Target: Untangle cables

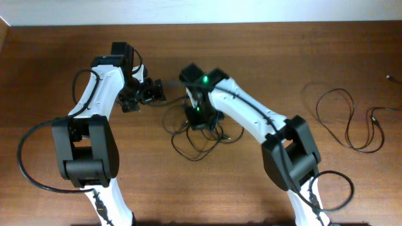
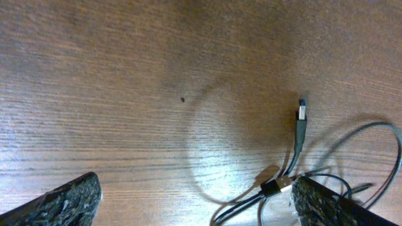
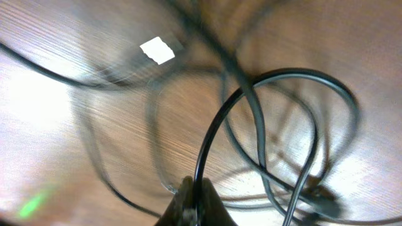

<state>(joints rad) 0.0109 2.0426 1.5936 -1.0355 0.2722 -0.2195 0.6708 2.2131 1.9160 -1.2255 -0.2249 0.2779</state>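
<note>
A tangle of black cables lies in the middle of the table. My right gripper is over the tangle; in the right wrist view its fingers are shut on one black cable, which rises in a loop over the others. My left gripper is at the tangle's left edge and is open wide. A cable end with a black USB plug and a second silver-tipped plug lie between and beside its fingers, with no finger touching them that I can see.
A separate thin black cable lies in loose curves at the right of the table. A small dark speck marks the wood. The table's far edge meets a pale wall.
</note>
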